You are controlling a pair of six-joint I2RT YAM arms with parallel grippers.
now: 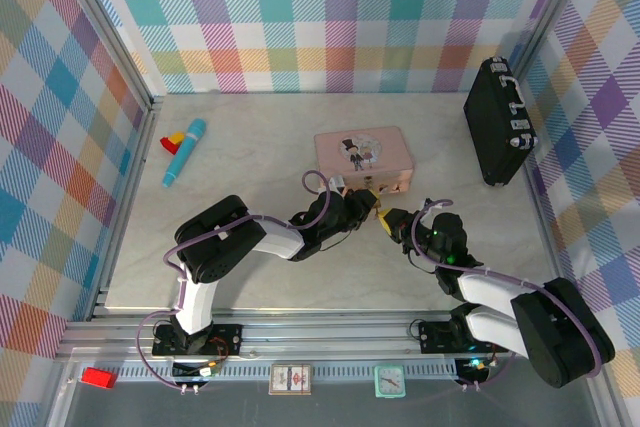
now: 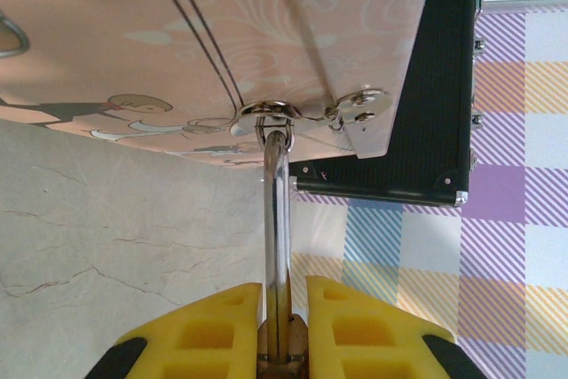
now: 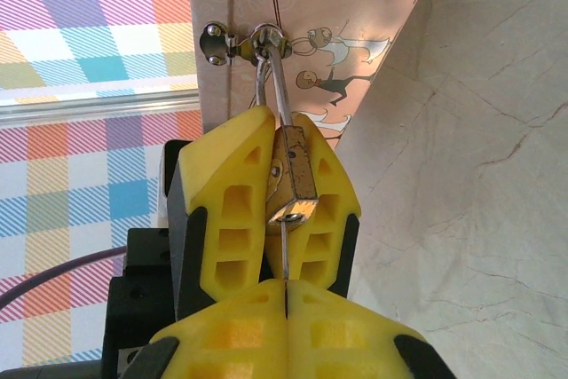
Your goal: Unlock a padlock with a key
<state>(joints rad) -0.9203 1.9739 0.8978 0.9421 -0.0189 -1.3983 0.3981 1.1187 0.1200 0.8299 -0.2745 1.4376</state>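
Right wrist cam: right gripper (image 3: 286, 303) is fully closed, pinching the key (image 3: 284, 255). Key tip meets the keyhole of the padlock (image 3: 297, 179); depth unclear. Left gripper (image 2: 284, 292) is nearly closed, clamped on the padlock body. Shackle (image 2: 277, 201) is threaded through the hasp (image 2: 266, 117) on the pink tin (image 2: 293, 15), mid-table.

Pale, marble-veined table (image 1: 250, 272) carrying three things.
The pink tin (image 1: 363, 157) sits flat near the middle of the table, a small cartoon couple printed on its lid. Well to the left of the tin lies a blue pen-shaped toy (image 1: 185, 152), set on a slant, with a small red and yellow piece (image 1: 172, 138) touching its far end. Well to the right of the tin, a little farther back, a black case (image 1: 495, 127) with silver latches stands on edge close to the checked side wall (image 1: 590, 97).
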